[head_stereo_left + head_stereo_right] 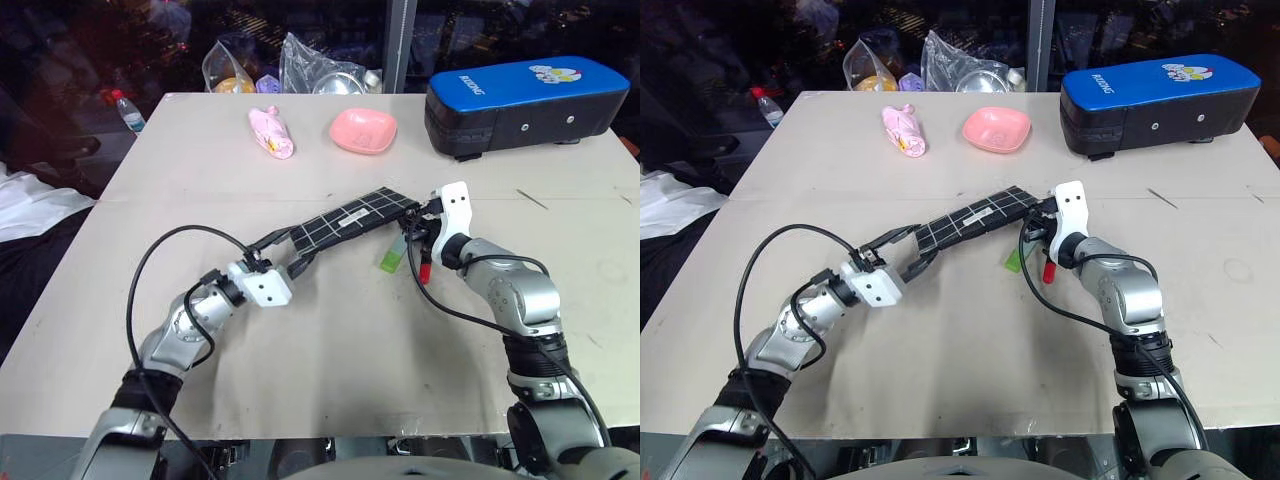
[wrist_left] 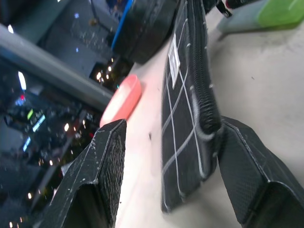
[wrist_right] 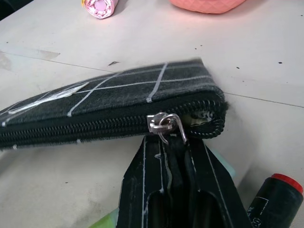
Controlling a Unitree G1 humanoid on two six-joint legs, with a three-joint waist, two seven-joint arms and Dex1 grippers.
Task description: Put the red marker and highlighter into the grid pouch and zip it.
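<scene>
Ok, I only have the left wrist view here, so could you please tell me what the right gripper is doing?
Observer: The right gripper is shut on the zipper pull at one end of the grid pouch.
Operator: Thank you. Is the red marker inside the pouch?
Observer: No, the red marker lies on the table beside that gripper, outside the pouch.
</scene>
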